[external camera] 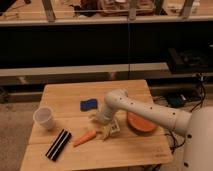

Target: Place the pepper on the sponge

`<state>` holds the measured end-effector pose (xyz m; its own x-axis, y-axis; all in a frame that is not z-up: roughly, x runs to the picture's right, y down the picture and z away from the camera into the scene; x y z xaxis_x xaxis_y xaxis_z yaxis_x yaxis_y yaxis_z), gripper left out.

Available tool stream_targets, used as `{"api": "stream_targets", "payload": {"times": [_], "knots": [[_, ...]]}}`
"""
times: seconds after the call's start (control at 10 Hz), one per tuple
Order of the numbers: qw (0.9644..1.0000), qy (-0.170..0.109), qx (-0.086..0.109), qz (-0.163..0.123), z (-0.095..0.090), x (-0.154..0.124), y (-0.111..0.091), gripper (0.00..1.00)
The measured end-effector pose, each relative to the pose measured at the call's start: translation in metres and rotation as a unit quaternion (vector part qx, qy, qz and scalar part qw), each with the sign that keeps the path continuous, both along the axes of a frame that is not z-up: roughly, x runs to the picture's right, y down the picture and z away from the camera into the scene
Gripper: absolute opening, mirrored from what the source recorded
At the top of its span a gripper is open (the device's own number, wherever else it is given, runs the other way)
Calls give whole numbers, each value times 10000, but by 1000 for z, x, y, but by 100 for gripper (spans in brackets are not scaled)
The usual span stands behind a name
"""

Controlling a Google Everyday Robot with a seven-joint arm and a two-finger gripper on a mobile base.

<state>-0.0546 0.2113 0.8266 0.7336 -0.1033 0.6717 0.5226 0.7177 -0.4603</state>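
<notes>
We note the white arm [150,112] reaching from the base [202,135] toward 10 o'clock, bent at the elbow [116,99]; the forearm [107,114] drops toward 7 o'clock, the gripper [106,131] pointing downward at its end.
</notes>
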Motion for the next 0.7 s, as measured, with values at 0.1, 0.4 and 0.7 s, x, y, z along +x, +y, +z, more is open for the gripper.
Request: {"api": "stream_targets", "payload": {"times": [0.1, 0.4, 0.7], "knots": [[9999, 57, -156, -32, -6, -7, 0, 80], [9977, 173, -649, 69, -10, -19, 5, 80], [9944, -238, -852, 579, -5, -14, 17, 80]]}}
